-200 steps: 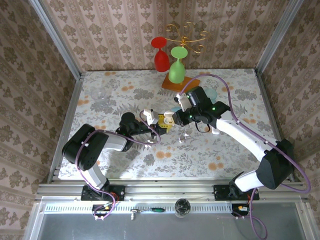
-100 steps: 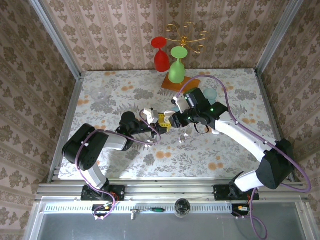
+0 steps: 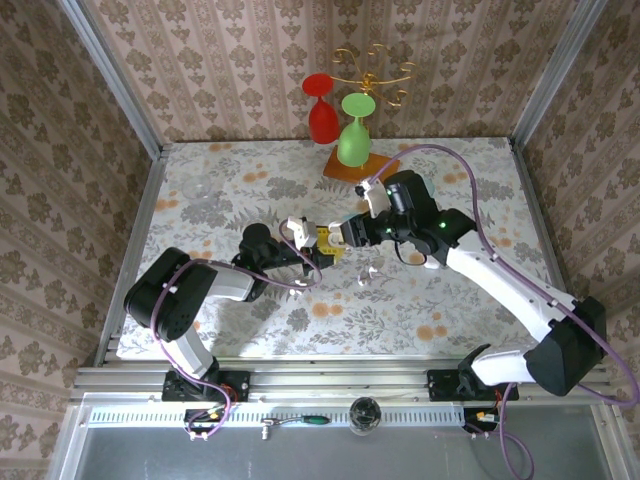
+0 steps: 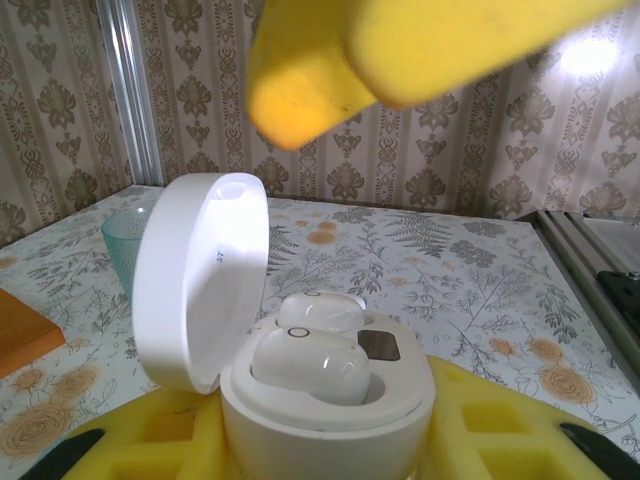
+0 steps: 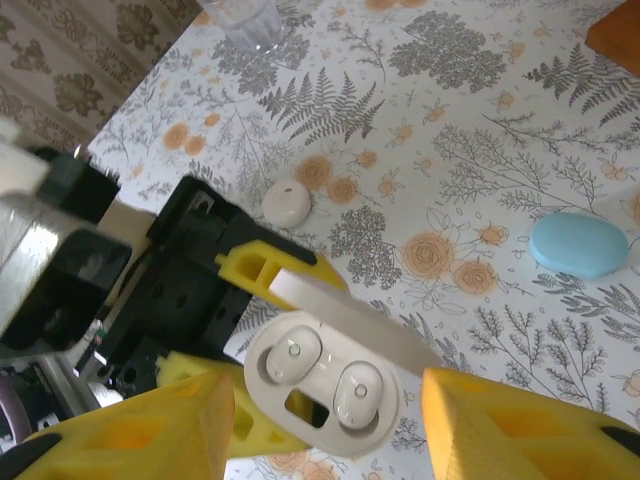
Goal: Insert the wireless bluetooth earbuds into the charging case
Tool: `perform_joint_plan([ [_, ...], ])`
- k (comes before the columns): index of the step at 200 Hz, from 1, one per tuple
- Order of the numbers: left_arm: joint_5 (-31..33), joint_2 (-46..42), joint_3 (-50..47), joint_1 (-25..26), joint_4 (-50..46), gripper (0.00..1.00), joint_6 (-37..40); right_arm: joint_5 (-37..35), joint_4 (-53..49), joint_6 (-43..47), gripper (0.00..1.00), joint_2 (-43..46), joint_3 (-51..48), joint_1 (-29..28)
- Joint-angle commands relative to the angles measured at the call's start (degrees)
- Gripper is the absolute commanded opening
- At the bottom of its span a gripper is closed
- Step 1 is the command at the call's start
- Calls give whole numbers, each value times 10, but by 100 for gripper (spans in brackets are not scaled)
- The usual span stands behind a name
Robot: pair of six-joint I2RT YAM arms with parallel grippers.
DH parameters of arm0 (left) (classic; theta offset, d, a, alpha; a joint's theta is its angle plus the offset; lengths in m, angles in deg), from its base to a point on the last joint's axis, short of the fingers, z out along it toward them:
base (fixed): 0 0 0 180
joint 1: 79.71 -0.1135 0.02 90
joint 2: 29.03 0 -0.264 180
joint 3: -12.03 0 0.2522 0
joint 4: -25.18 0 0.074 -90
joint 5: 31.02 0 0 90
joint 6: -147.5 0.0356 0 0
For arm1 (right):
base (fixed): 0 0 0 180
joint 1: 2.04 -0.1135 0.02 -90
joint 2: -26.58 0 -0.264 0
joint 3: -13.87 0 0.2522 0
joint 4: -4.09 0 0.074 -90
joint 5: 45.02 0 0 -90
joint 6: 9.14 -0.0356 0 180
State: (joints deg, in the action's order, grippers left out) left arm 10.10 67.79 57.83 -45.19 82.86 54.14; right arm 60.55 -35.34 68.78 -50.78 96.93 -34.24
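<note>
The left tool [image 3: 323,248] grips the open case [image 4: 330,415] with both earbuds [image 4: 310,365] inside. The right tool [image 5: 325,420] hangs above, spread wide.

Out of focus and cut by the lower edge of the right wrist view: both yellow fingers [image 5: 130,430] of the right gripper [image 5: 330,430]. Cropped at the top edge there: a clear glass [image 5: 245,18]. Clipped by the upper right corner: an orange board [image 5: 620,30]. Blurred at the left edge: the other arm's black and silver housing [image 5: 50,270].

Cut off at the bottom of the left wrist view: base of the charging case [image 4: 330,410], plus the left gripper [image 4: 320,445] on either side. Smeared and cropped at the top: both yellow fingers of the right gripper. Half hidden behind the open lid: a teal glass [image 4: 118,245]. Sunk in their sockets, lower halves out of sight: the earbuds [image 4: 310,360].

From above, too small to make out: earbuds in the case.
</note>
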Motion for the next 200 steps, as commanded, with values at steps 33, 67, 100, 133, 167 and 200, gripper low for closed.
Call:
perform_joint_plan([
  [33,-7,-6,-9,5,18,31,28,-5,-36,-57,42,-94,88,11],
  [67,4,-11,-3,5,20,31,4,13,-42,-49,41,-101,83,11],
  [100,14,-17,-1,5,21,31,-1,21,-31,-63,43,-57,47,14],
  [133,25,-30,2,5,22,31,-13,34,12,-129,53,9,-5,38],
  [167,26,-43,5,6,27,32,-22,120,94,-231,61,76,-89,76],
  [200,24,-60,18,14,27,32,-30,183,183,-335,72,99,-140,84],
])
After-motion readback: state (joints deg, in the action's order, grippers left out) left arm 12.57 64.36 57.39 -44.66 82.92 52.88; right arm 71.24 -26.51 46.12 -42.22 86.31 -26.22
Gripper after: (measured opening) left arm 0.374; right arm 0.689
